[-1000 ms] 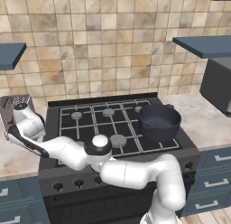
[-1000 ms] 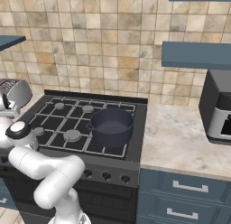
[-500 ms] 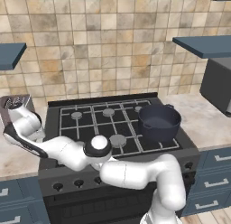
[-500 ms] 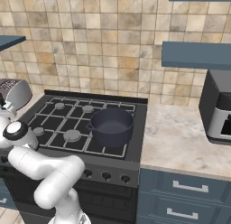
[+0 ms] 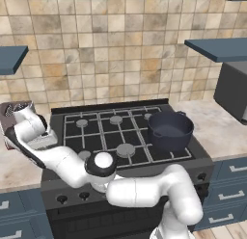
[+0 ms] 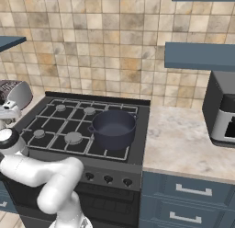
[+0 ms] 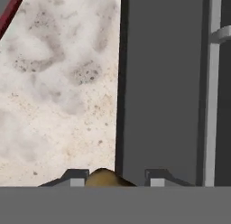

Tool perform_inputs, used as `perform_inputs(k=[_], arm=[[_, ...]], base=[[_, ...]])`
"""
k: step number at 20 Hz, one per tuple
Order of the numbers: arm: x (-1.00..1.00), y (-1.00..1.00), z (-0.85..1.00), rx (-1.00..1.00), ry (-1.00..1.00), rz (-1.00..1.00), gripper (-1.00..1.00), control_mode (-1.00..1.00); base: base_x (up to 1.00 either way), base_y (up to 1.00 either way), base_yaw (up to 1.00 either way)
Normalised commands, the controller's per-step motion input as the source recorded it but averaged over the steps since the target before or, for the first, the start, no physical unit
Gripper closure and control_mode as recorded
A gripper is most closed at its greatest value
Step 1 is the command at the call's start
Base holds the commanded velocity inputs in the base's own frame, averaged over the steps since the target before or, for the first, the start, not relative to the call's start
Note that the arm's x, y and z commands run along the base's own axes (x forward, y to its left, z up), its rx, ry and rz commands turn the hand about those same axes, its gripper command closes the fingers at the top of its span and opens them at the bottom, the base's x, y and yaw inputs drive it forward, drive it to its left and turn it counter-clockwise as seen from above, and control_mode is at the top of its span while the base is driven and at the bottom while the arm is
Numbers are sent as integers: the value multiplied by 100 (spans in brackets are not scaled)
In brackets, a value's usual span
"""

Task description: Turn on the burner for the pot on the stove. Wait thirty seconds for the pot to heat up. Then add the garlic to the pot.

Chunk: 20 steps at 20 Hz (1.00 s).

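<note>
In the hand view the tan-brown garlic (image 7: 104,178) sits between the two fingertips of my gripper (image 7: 117,177), which is shut on it. Below it lie the speckled counter (image 7: 58,83) and the dark left edge of the stove (image 7: 162,83). My arm reaches far left across the front of the stove (image 5: 116,132), and the hand hangs beside the toaster over the left counter. The dark navy pot (image 5: 170,129) stands on the front right burner, well to the right of the hand. From the right base view the pot (image 6: 112,128) stands on the stove (image 6: 59,121).
The silver toaster (image 5: 14,110) stands on the left counter right behind the hand, also seen as the toaster (image 6: 13,91). A red part (image 7: 9,11) shows at the hand view's top left. An oven appliance (image 6: 222,112) stands on the right counter. Front knobs (image 6: 108,179) line the stove.
The hand has risen a little by the toaster with the garlic between its fingers. Pot and stove have not moved.
</note>
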Motion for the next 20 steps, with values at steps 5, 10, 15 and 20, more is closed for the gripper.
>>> perform_inputs(k=[5,10,15,20], arm=[[-39,-100,-51,10,-22,0,100,-100],[-25,-100,39,13,-34,0,100,-100],[0,-100,67,20,-3,0,100,-100],[0,-100,43,22,8,-1,100,-100]], base=[[0,0,0],[0,0,0],[0,0,0],[0,0,0]])
